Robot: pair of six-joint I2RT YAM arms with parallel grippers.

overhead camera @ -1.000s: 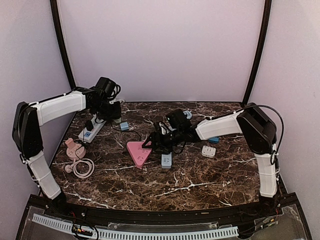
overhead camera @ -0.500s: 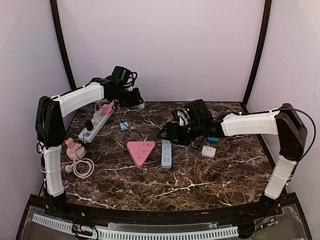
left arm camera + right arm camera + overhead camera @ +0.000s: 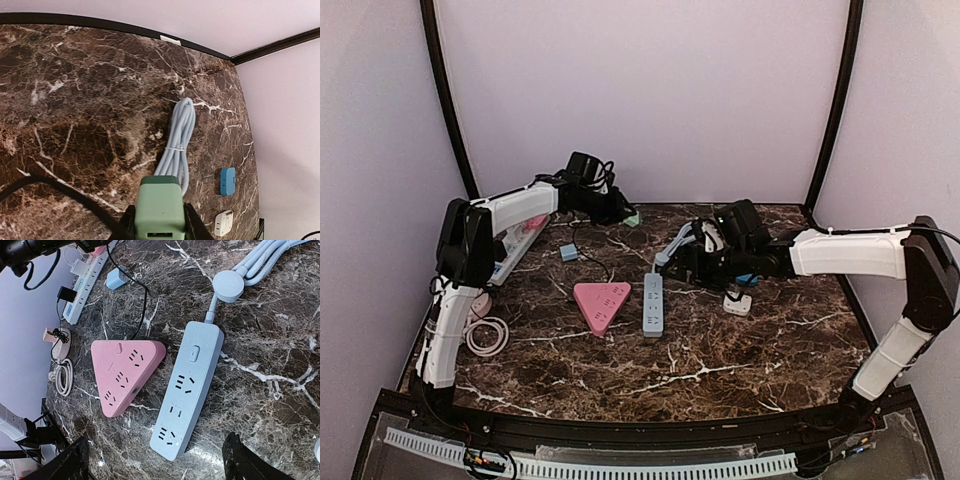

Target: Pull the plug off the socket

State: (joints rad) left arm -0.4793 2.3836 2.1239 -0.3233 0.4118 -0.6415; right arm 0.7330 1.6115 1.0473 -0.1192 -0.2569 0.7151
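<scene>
A: Where is the green plug [image 3: 160, 207]?

B: Clear of every socket, pinched by its 2 flat sides in the left tool [image 3: 623, 213], above the far middle of the tabletop [image 3: 90, 100], near the back rim. The white power strip [image 3: 85, 282] it likely belongs to lies well apart, at the left edge.

A: Handling?

B: Judged: a small rigid plastic block, light, smooth-faced, so it could slip if squeezed at a corner. Grip across the flat sides, low on the body.

A: Right tool [image 3: 155, 452]?

B: Spread wide, empty, hovering over the blue power strip [image 3: 189, 390] beside the pink triangular strip [image 3: 125, 372].

A: Room?

B: Bare marble below the plug; a coiled pale-blue cable [image 3: 176, 145] lies just beyond. The back wall and rim are close. A black cord [image 3: 60, 187] runs underneath; I cannot tell whose it is.
</scene>
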